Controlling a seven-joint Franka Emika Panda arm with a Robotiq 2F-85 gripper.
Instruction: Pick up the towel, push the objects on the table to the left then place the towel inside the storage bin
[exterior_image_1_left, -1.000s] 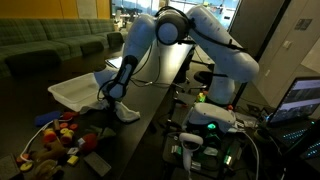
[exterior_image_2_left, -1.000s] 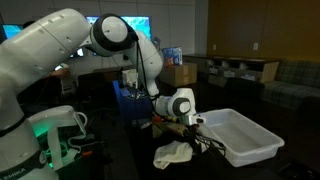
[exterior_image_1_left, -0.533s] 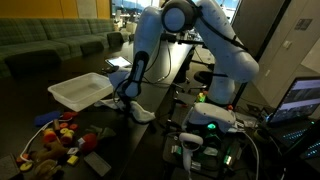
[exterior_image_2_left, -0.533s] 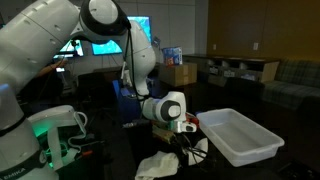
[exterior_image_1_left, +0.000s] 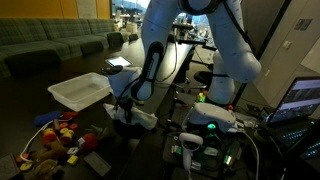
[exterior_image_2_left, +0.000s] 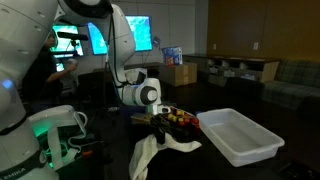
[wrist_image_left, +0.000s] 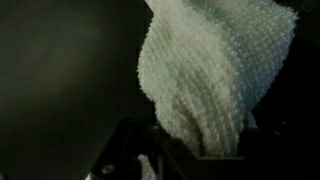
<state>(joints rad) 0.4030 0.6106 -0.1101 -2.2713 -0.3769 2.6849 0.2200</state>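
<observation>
Above the dark counter (exterior_image_1_left: 128, 150), the towel (exterior_image_2_left: 150, 155) is clamped in the nearly closed fingers (exterior_image_2_left: 158, 124) and hangs down, apart from the storage bin (exterior_image_2_left: 238, 135); the objects (exterior_image_1_left: 58, 135) are heaped nearby.

Soft whitish-grey cloth towel (exterior_image_1_left: 131, 117) hangs from the black robot gripper (exterior_image_1_left: 127, 104), over the long dark smooth table (exterior_image_1_left: 135, 146). In an exterior view, the shallow translucent white plastic storage bin (exterior_image_1_left: 80, 90) sits at 10 o'clock from the towel and the heap of small mixed toy objects (exterior_image_1_left: 58, 135) at 8 o'clock. In an exterior view, the storage bin (exterior_image_2_left: 235, 135) is at 2 o'clock from the towel (exterior_image_2_left: 150, 155), with the objects (exterior_image_2_left: 178, 118) between them at 1 o'clock.
</observation>
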